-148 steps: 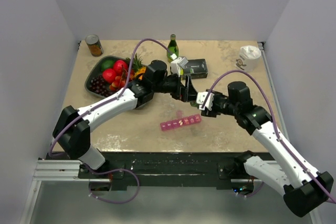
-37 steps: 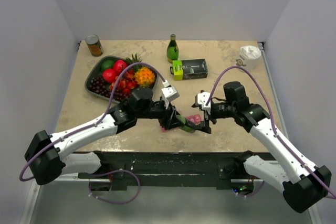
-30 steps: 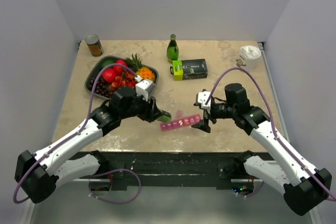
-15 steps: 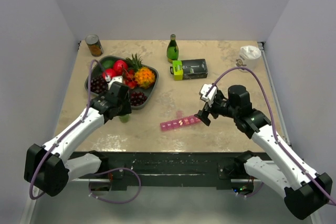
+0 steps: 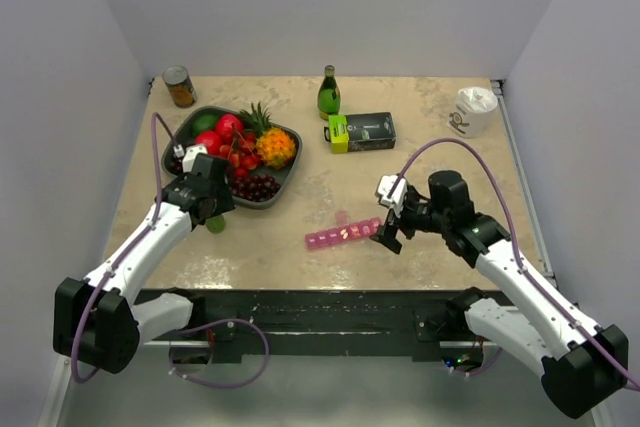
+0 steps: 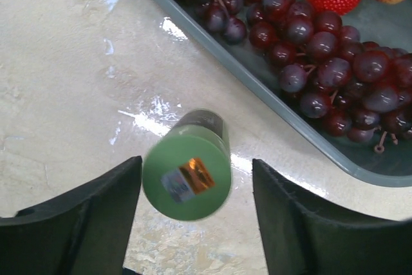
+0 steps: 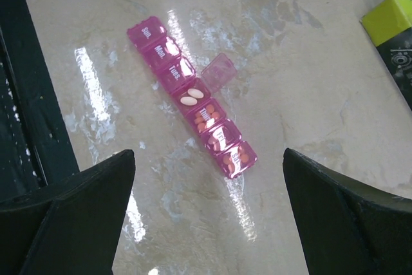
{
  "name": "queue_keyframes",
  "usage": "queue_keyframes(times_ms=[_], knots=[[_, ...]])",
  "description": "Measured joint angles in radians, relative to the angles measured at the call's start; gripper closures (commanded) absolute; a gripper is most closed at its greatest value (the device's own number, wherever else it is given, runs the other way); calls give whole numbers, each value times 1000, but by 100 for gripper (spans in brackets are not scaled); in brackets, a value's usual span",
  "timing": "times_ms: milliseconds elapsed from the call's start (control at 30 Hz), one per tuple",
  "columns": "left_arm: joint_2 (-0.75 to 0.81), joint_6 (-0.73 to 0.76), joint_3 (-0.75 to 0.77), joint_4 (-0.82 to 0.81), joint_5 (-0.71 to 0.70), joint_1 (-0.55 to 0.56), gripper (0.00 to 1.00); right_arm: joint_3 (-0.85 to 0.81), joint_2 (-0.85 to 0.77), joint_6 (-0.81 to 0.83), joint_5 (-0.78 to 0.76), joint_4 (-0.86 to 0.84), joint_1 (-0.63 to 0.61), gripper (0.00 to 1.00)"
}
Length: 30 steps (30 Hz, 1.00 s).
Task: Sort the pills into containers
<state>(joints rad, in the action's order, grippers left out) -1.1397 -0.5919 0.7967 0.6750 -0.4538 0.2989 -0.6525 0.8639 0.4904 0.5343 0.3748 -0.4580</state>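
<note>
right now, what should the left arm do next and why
Probably lift the left gripper straight up, clear of the green bottle. The bottle seems to stand on the table beside the tray, and the jaws are open on either side of it, so it looks released.

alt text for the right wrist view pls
A pink pill organiser lies diagonally on the marbled table, one middle lid flipped open over two pale pills. The right claw hangs above it, fingers spread wide; a yellow-and-black box corner shows at top right.
</note>
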Motion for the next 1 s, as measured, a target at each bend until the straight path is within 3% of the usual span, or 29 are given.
queue_keyframes(times_ms=[400, 500, 633, 733, 900, 1000], knots=[[106, 24, 56, 76, 17, -24, 18, -111, 111, 238, 74, 158, 0, 1], [203, 128, 84, 35, 150, -26, 21, -141, 137, 458, 121, 272, 0, 1], [308, 251, 84, -74, 509, -29, 34, -170, 204, 666, 137, 375, -1, 1], [270, 278, 67, -198, 744, -14, 35, -239, 317, 755, 138, 435, -1, 6], [126, 250, -21, -381, 871, 128, 34, -397, 565, 838, 172, 529, -1, 1], [15, 208, -60, -499, 904, 193, 34, -367, 637, 801, 180, 457, -1, 1]])
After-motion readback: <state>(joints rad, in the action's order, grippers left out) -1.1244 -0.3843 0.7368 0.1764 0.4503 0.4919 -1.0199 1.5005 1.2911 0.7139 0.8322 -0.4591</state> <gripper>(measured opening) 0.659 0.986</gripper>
